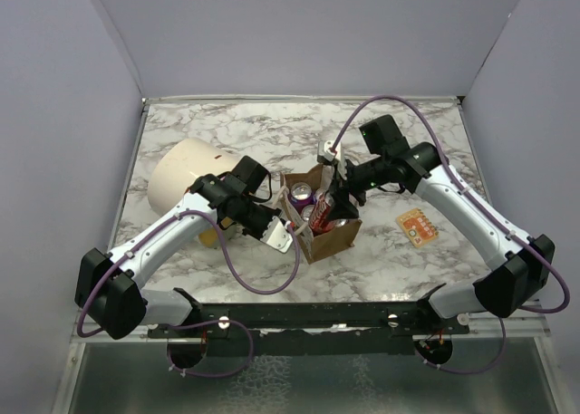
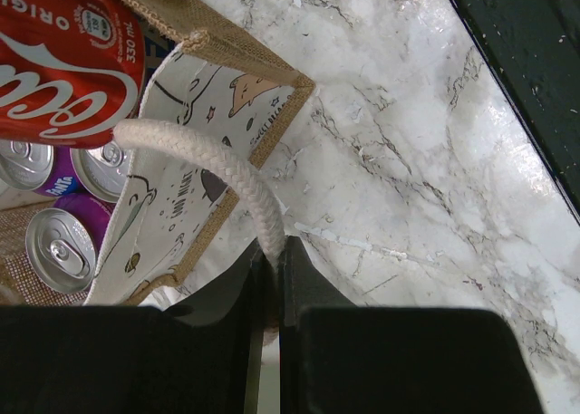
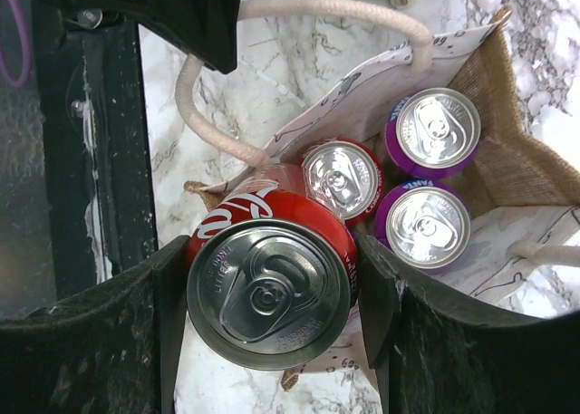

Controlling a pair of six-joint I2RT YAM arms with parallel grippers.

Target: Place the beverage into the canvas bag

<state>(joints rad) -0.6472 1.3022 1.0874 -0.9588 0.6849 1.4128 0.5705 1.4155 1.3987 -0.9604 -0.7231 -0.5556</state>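
Coarse tan burlap with a cream printed lining made up the canvas bag (image 1: 337, 237), a small boxy tote standing mid-worktop (image 1: 227, 133) on grey-veined marble. The right end effector (image 3: 272, 278) gripped the beverage (image 3: 267, 292) by its sides, a red cola can with its silver lid and pull tab facing the camera, over one corner of the bag's open mouth. That wrist camera showed what sat inside: a second red can (image 3: 343, 180) and two purple cans (image 3: 435, 131), upright and touching. The left wrist view showed something more, the left end effector (image 2: 275, 255) pinched narrow on a twisted white rope handle (image 2: 217, 165), holding it out from the bag. From above, both arms crowded the tote; a cream cylinder (image 1: 186, 183) lay behind the left arm, and an orange card (image 1: 417, 226) lay well apart to the right.
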